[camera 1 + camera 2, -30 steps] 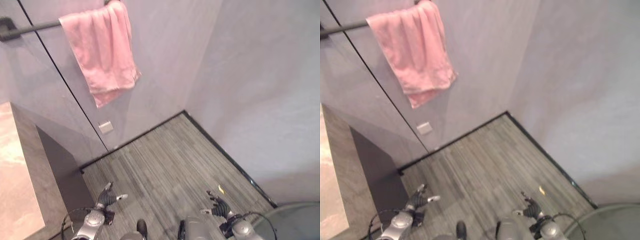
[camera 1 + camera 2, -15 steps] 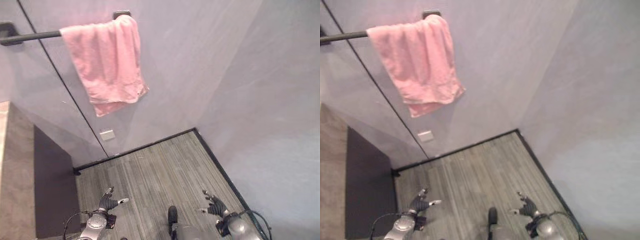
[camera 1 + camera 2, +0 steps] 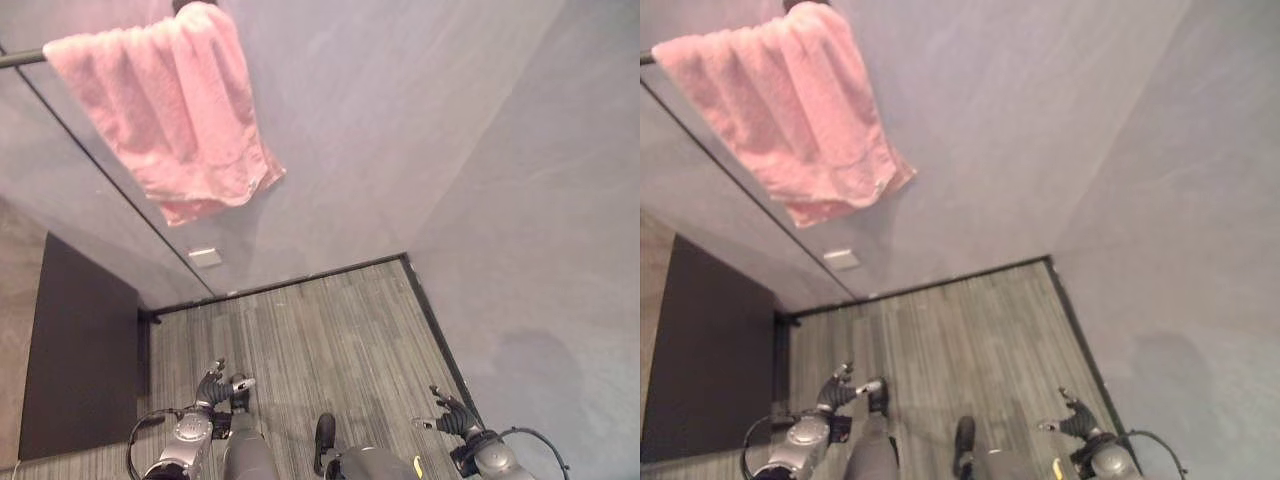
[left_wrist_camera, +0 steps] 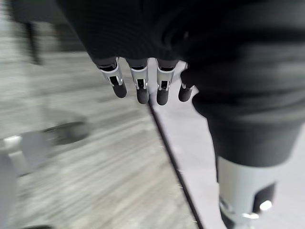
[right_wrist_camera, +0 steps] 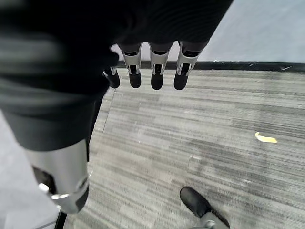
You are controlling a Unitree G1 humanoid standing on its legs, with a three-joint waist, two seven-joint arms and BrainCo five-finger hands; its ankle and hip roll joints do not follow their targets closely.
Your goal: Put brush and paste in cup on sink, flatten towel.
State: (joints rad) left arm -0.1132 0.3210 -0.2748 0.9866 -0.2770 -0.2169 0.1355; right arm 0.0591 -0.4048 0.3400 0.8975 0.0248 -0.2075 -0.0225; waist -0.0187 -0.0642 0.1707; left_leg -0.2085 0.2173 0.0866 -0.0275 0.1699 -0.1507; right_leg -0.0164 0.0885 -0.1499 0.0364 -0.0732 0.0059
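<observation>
A pink towel [image 3: 170,110] hangs bunched and crooked over a dark rail [image 3: 18,59] high on the grey wall at the upper left. Its lower edge slants and one corner droops to the right. My left hand [image 3: 214,386] hangs low near the floor at the bottom left, fingers [image 4: 138,87] relaxed and straight, holding nothing. Low at the bottom right, my right hand [image 3: 450,414] is the same, its fingers [image 5: 157,71] loose and its thumb [image 5: 62,179] apart. Both hands are far below the towel.
A dark cabinet side [image 3: 80,340] stands at the left. The grey plank floor [image 3: 320,340] runs to a corner where two grey walls meet. A small white plate [image 3: 204,257] sits low on the wall. A yellow scrap [image 5: 265,138] lies on the floor.
The whole picture has shifted: the camera turned, so the towel now sits further up and left and the pale counter top has left the view. Both hands stay low and empty.
</observation>
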